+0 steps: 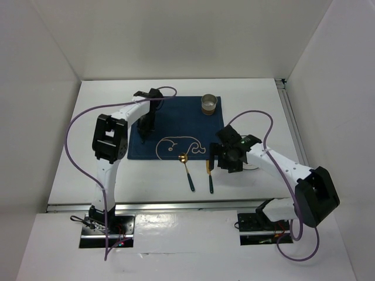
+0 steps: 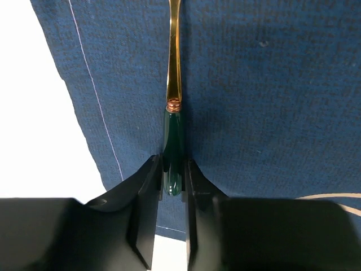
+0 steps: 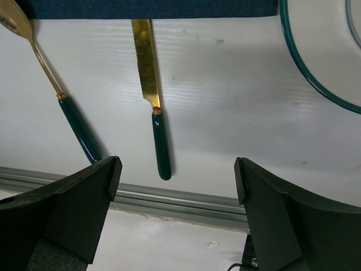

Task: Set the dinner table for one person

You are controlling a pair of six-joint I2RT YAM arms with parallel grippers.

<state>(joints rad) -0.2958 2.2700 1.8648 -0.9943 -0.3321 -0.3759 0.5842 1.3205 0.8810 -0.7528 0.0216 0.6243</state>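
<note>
We see the left gripper (image 2: 172,175) closed narrowly on the green handle of a gold-stemmed utensil (image 2: 174,84). It is possibly a fork, but its head runs out of the wrist view. The utensil lies along the dark blue placemat (image 2: 254,113), near that mat's left edge. The right gripper (image 3: 177,164) is spread wide and holds nothing, poised over the knife (image 3: 148,62), with the spoon (image 3: 76,132) just beside it. Both lie on the white dinner table (image 3: 237,113), near its rail (image 3: 169,197). A green-rimmed plate (image 3: 304,70) sits to the right, and a cup (image 1: 209,105) stands on the placemat's far right corner.
</note>
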